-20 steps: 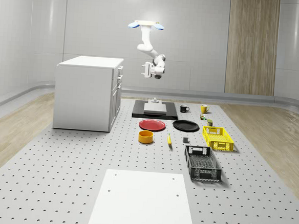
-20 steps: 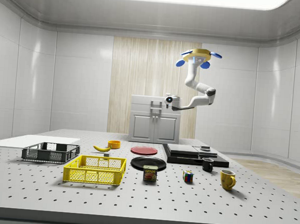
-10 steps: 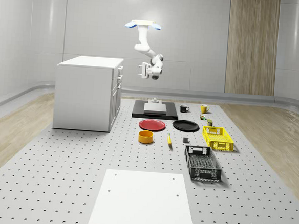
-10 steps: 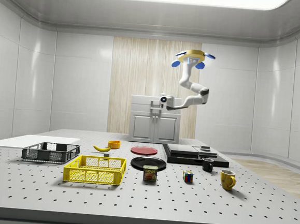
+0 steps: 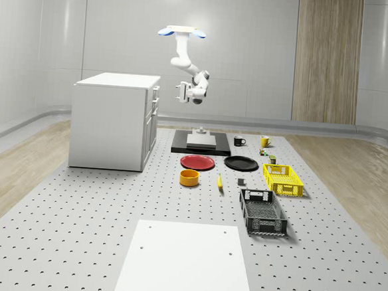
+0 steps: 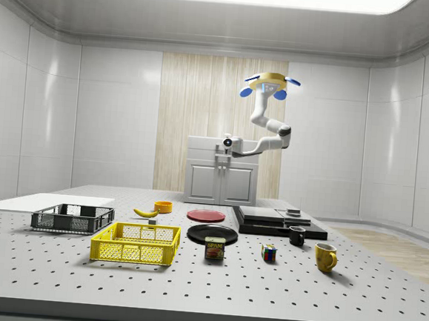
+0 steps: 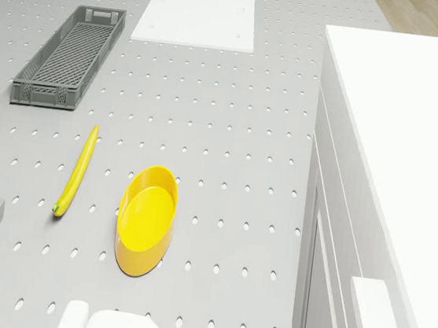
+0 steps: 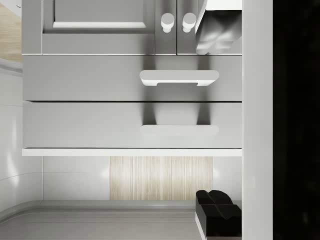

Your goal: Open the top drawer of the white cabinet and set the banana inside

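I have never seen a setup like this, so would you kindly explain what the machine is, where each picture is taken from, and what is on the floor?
It is a simulated flying drone carrying a jointed arm that ends in a gripper. Two pictures come from fixed cameras, one looking over the whole scene and one from the side; one camera sits on the drone, one on the wrist. The drone hovers beside the white cabinet, the gripper level with its closed top drawer and holding nothing. On the perforated floor lie the banana, a yellow bowl, two plates, crates and mugs.
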Tool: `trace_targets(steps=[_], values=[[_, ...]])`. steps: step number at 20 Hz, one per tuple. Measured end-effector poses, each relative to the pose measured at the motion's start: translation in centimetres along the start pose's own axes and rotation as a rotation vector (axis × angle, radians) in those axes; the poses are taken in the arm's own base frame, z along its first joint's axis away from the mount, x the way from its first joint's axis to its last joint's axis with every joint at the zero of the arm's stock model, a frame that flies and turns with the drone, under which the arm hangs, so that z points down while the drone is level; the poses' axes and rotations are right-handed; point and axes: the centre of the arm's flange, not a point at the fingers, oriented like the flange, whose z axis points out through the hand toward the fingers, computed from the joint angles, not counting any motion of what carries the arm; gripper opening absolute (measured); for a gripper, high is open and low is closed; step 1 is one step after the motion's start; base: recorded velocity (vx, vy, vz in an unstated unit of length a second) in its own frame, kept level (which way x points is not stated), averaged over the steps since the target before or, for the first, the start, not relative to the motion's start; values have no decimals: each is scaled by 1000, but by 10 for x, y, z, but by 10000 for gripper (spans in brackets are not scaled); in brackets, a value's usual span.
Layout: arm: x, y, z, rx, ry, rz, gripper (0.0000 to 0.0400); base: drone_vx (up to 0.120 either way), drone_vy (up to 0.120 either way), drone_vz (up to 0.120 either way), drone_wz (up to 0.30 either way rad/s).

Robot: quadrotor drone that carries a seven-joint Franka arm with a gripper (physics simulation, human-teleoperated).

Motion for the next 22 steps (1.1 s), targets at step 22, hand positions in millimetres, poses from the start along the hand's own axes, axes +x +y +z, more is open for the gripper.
trace_targets(steps=[22], values=[[13,13,92,0,-1,0,400,0,0,0,0]])
